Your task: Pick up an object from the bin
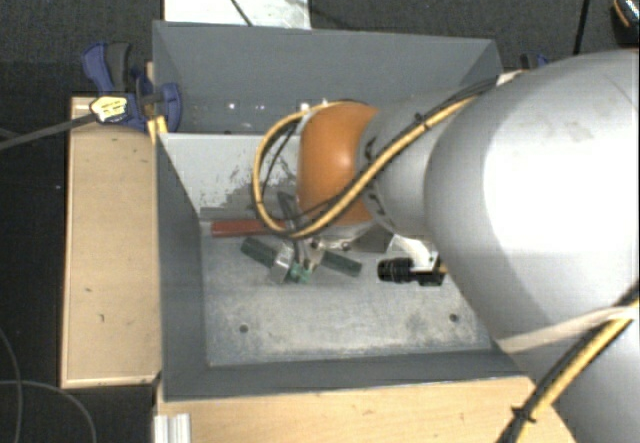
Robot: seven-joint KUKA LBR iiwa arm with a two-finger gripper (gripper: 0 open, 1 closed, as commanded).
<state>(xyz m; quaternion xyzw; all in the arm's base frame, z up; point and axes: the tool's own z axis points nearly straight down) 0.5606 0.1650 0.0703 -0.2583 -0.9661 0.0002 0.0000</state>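
The small green block [299,274] lies on the grey floor of the bin [330,331], and you will find the gripper [298,259] right over it, its metal tip touching or all but touching the block from above. You cannot tell from this angle whether the gripper is wide, narrow or clamped on anything, since the orange wrist cover [330,166] and the cables [258,181] looped round it hide most of it. Just to the left of the green block you see a dark grey-green bar [260,251] lying slantwise. Farther left of the block and toward the back wall lies a flat red strip [236,227]. Just to the right of the green block a dark green bar [342,265] pokes out from under the wrist. Farther right of the block sits a black cylindrical piece [398,271] with what looks like a white part [418,253] behind it and a yellow bit at its right end; those may be one object.
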